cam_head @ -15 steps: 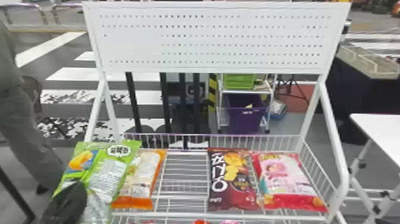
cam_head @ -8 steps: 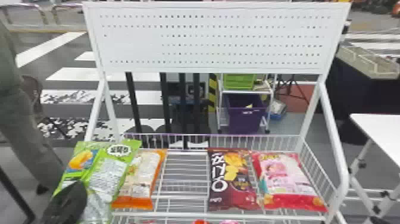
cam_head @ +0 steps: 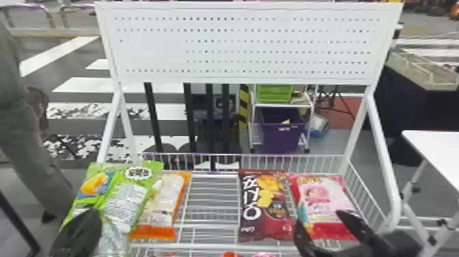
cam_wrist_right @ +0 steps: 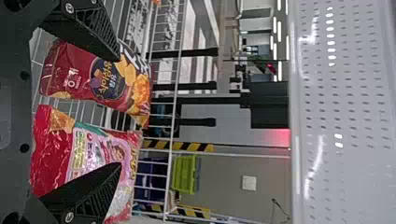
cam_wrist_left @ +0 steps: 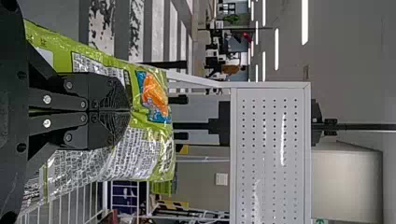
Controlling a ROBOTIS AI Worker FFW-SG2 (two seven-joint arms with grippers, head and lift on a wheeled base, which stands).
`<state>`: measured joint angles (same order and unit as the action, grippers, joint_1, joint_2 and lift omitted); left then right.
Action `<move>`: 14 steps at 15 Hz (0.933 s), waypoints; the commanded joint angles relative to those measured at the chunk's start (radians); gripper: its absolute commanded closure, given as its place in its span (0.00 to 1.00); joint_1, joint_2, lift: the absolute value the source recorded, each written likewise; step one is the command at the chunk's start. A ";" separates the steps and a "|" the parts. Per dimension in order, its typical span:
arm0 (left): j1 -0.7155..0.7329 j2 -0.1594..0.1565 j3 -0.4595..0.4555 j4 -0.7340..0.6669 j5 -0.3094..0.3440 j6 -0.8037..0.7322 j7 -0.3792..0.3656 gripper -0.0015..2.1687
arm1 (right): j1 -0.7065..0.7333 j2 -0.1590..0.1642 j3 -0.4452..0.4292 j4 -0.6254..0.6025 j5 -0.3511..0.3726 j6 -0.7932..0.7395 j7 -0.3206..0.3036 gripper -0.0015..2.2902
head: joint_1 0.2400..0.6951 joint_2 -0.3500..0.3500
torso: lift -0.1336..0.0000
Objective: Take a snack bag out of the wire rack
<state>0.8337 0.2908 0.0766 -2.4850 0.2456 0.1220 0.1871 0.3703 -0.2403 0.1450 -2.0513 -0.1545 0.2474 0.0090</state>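
Observation:
At the rack's left end in the head view, my left gripper (cam_head: 78, 232) is shut against the green snack bag (cam_head: 126, 201), which leans over the rack's left side. The left wrist view has the left gripper (cam_wrist_left: 130, 111) with its fingers together, the green bag (cam_wrist_left: 149, 140) spreading out around them. My right gripper (cam_head: 318, 218) is over the front right of the wire rack (cam_head: 211, 225), open above the pink bag (cam_head: 328, 201) and beside the dark red bag (cam_head: 264, 205). From the right wrist, the gripper (cam_wrist_right: 118, 112) has its fingers apart, both bags (cam_wrist_right: 93, 84) lying beyond.
An orange-and-white bag (cam_head: 160, 205) lies right of the green one. Behind the bags rises the rack's low back fence (cam_head: 293, 162), with a white perforated panel (cam_head: 239, 44) higher up. A white table (cam_head: 437, 150) stands to the right.
My right gripper has come into the head view at the lower right, open, over the pink bag. The left gripper and the green bag have stayed almost where they were.

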 commanded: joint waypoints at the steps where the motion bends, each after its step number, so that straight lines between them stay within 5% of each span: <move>1: -0.002 0.001 -0.001 0.003 -0.002 0.000 0.000 0.83 | -0.189 0.001 0.073 0.135 -0.048 0.129 -0.006 0.04 | 0.57 0.50 | 1.00; 11: -0.022 0.005 -0.015 0.017 -0.002 0.015 0.000 0.83 | -0.580 0.072 0.194 0.520 -0.152 0.289 0.019 0.11 | 0.57 0.50 | 1.00; 12: -0.022 0.005 -0.015 0.017 -0.003 0.015 0.002 0.83 | -0.591 0.072 0.200 0.531 -0.152 0.304 0.028 0.27 | 0.57 0.50 | 1.00; 14: -0.027 0.008 -0.014 0.020 -0.003 0.015 0.002 0.83 | -0.596 0.073 0.205 0.530 -0.152 0.329 0.029 0.90 | 0.57 0.50 | 1.00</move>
<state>0.8106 0.2971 0.0619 -2.4676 0.2424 0.1373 0.1886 -0.2204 -0.1679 0.3459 -1.5238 -0.3065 0.5604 0.0381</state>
